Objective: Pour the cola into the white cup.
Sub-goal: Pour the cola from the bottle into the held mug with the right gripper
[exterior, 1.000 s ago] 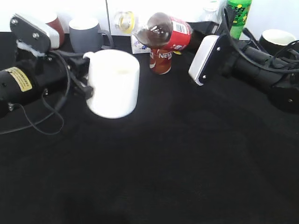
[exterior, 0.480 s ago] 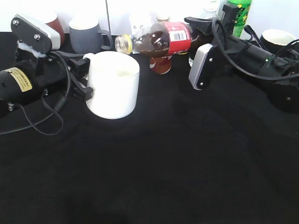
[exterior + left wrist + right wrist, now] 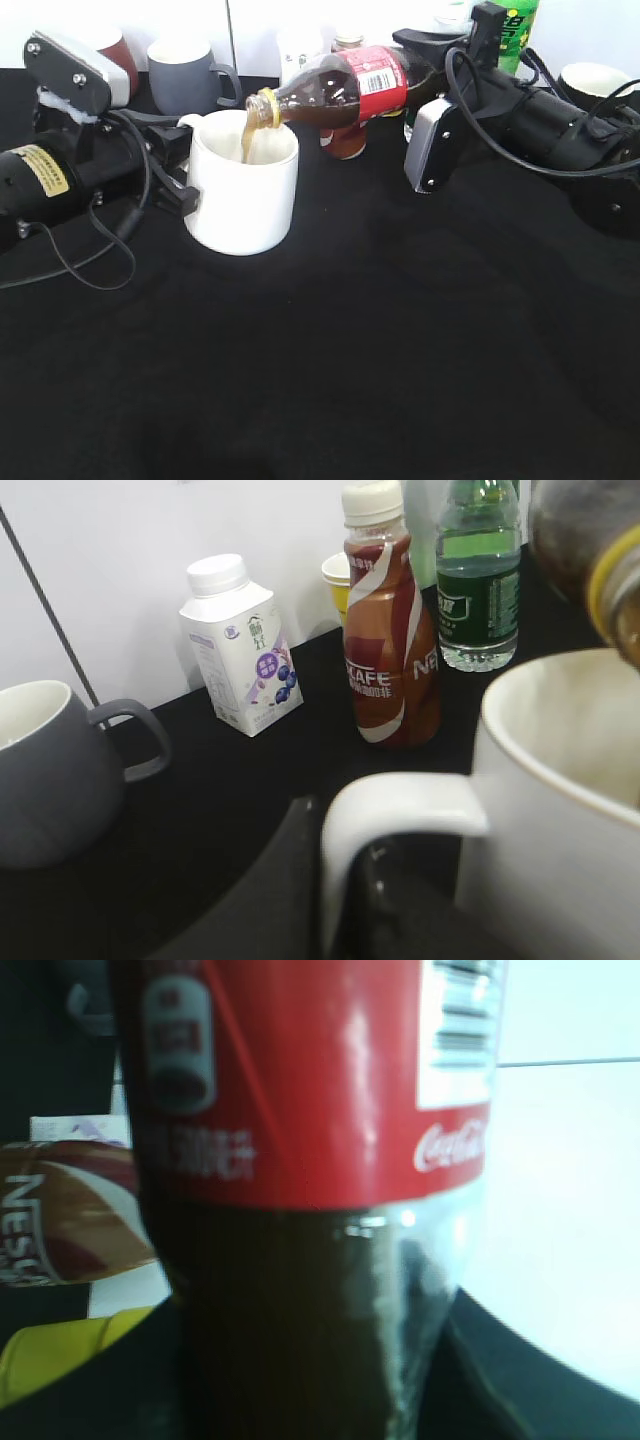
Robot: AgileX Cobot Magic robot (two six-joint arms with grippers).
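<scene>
The cola bottle [image 3: 345, 88], clear with a red label, lies tilted with its mouth over the white cup [image 3: 243, 195]; brown liquid streams into the cup. My right gripper [image 3: 425, 62] is shut on the bottle's lower body, which fills the right wrist view [image 3: 300, 1200]. My left gripper [image 3: 180, 165] is shut on the cup's loop handle [image 3: 395, 825]. The cup's rim [image 3: 560, 740] and the bottle's neck [image 3: 600, 550] show at the right of the left wrist view. The cup is held above the black table.
Behind stand a grey mug [image 3: 186, 75], a red mug [image 3: 118, 52], a Nescafe bottle [image 3: 388, 630], a small milk carton [image 3: 240, 645], a green soda bottle [image 3: 512, 35], a small yellow cup [image 3: 338, 575] and a black-and-white mug [image 3: 590, 82] at far right.
The cup is still held above the table. The cola bottle has tipped further, its mouth coming down over the cup's rim, and cola now pours in.
</scene>
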